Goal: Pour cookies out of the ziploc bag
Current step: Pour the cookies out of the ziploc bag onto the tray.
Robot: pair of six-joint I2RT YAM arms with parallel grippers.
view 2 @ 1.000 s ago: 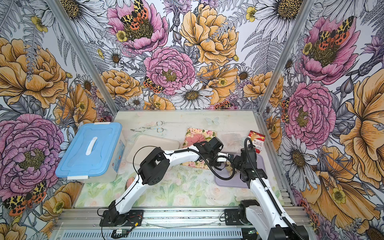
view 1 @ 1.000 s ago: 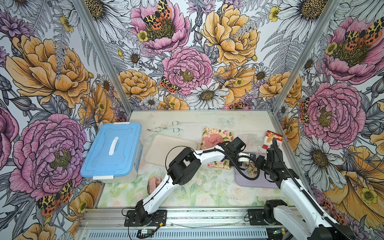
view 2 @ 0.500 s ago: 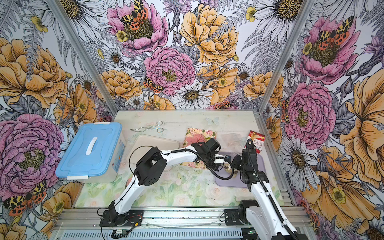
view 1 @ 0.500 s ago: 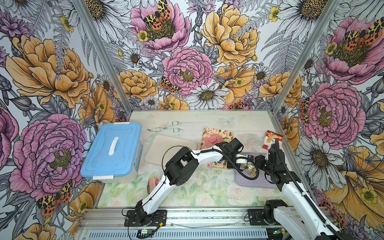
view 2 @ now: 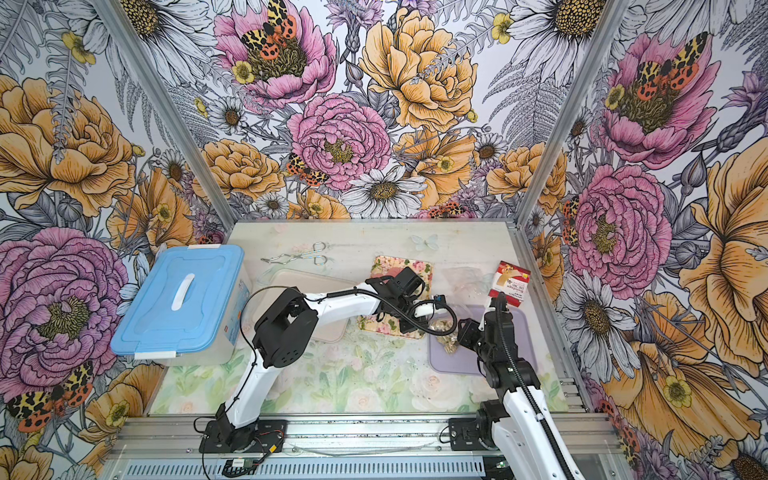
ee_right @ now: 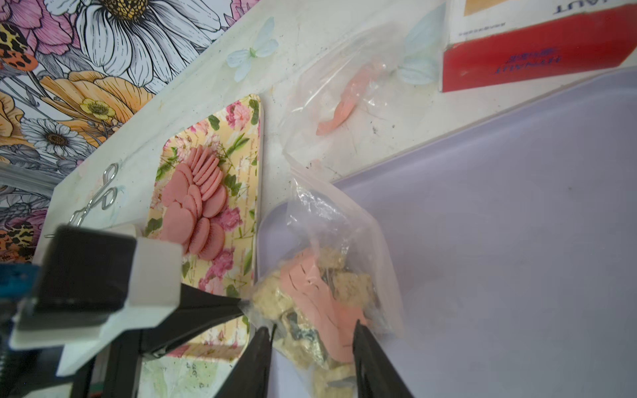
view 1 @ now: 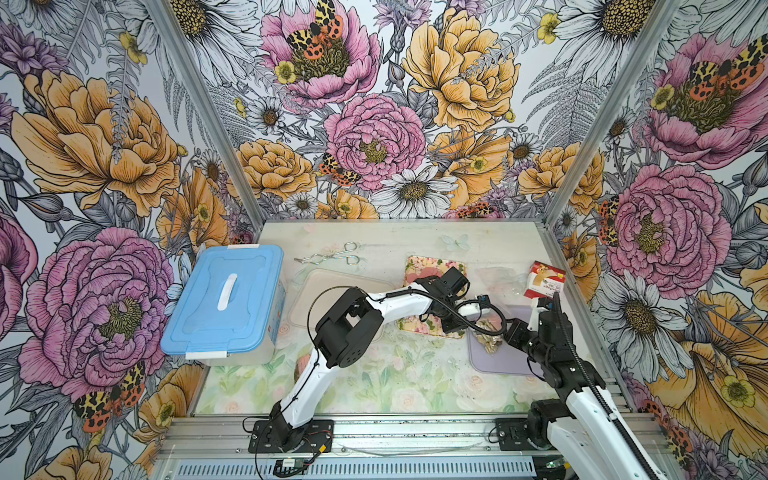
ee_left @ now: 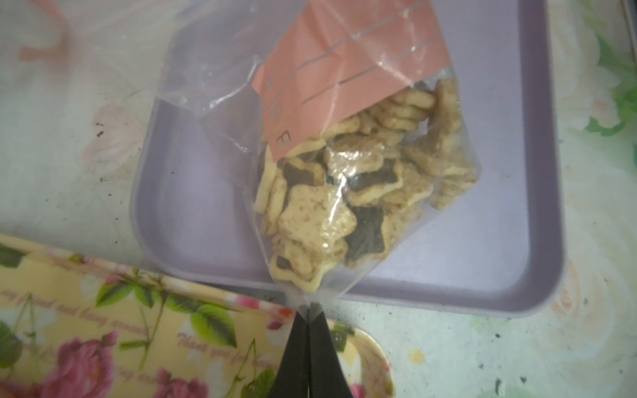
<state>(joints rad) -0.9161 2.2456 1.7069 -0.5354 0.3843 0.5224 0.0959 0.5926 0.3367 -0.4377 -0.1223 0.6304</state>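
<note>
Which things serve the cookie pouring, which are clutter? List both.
Job: clear ziploc bag, beige and dark-brown star cookies inside it, lilac rectangular tray beneath.
Lying about: blue-lidded plastic box, metal tongs, red-and-white carton, beige tray.

Lavender tray (view 1: pixel 494 361), tongs (view 1: pixel 332 254) on table (view 1: pixel 395 374)

Table (view 1: pixel 395 382): pale floral cover, dark specks near rt side. Blue-lidded box (view 1: pixel 224 299) at left edge, lid shut, white handle on top. Metal tongs (view 1: pixel 332 255) lie flat twd the back, just behind beige tray (view 1: pixel 324 278). Floral tray (view 1: pixel 419 266) sits betw. beige tray and lilac tray (view 1: pixel 494 361) (corner just beside lilac rim; contact can't be judged). Red-and-white carton (view 1: pixel 545 280) near back rt corner, just beyond lilac tray. Walls w/ big flower print on three sides.
</note>
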